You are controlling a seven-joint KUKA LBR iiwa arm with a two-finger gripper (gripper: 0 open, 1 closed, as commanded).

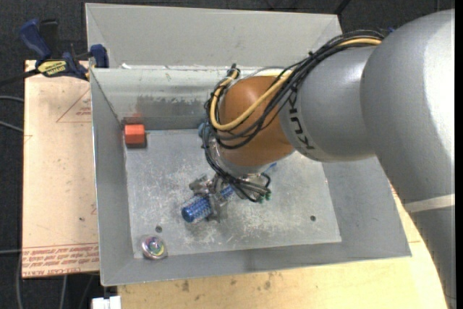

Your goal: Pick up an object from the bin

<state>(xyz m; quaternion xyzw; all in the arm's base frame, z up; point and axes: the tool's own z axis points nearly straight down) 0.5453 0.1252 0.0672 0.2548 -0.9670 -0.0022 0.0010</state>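
One blue ribbed cylinder (pixel 195 212) lies low and centre, clasped between the fingers (pixel 205 188).

Silver-grey KUKA arm (pixel 376 105) with an orange wrist cover (pixel 246 103), looped by black and yellow cables (pixel 327 49).

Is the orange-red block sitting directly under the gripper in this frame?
No, the orange-red block lies in the far left corner of the bin, apart from the gripper, which is by a blue ribbed cylinder.

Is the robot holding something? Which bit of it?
Hard to tell. The gripper is down at the right end of a small blue ridged cylinder lying on the grey metal bin's floor, but a real grip isn't visible.
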